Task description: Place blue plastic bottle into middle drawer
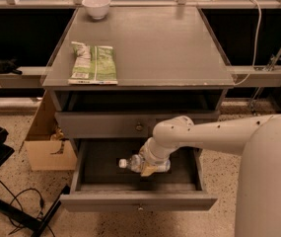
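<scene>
Though partly hidden by the robot, plainly 1 grey cabinet with a wide flat top. At the right, a bulky white robot body and its white arm, bent down and leftward into the middle drawer. Pulled well out, dark floor exposed, knobbed front toward the camera. Above it and set further back, the similar upper drawer front. Left of the cabinet, on the speckled floor, a cardboard box. On the cabinet top, front left, a green snack bag lying flat; back left, a white bowl. Inside the middle drawer, near its centre, the blue plastic bottle on its side, white cap pointing left. Around the bottle's middle, low in the drawer, the gripper. Cannot tell whether clamped on the bottle or loose.
</scene>
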`<state>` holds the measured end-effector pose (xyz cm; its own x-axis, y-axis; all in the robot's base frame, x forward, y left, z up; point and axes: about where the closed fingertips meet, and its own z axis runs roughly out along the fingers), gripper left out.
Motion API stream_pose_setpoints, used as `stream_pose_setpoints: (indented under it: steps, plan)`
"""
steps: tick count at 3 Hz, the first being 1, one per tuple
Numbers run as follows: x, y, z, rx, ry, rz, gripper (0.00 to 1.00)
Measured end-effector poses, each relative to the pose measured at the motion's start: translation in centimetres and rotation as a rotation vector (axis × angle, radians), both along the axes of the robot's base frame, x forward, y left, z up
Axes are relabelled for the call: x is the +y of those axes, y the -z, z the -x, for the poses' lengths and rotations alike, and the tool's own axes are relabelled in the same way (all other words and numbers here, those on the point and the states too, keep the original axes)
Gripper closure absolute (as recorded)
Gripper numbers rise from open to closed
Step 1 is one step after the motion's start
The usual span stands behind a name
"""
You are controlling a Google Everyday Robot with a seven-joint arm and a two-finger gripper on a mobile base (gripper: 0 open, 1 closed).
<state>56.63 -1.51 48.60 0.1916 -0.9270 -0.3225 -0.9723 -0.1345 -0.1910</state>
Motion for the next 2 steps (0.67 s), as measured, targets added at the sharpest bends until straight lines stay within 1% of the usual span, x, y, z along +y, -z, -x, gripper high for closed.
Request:
stream_pose_setpoints:
  steps: [1, 2]
  plan:
    - [0.0, 0.0, 0.0, 0.0, 0.0, 0.0, 0.04]
    - [0.0, 0.01, 0.01, 0.0, 0.0, 0.0, 0.0]
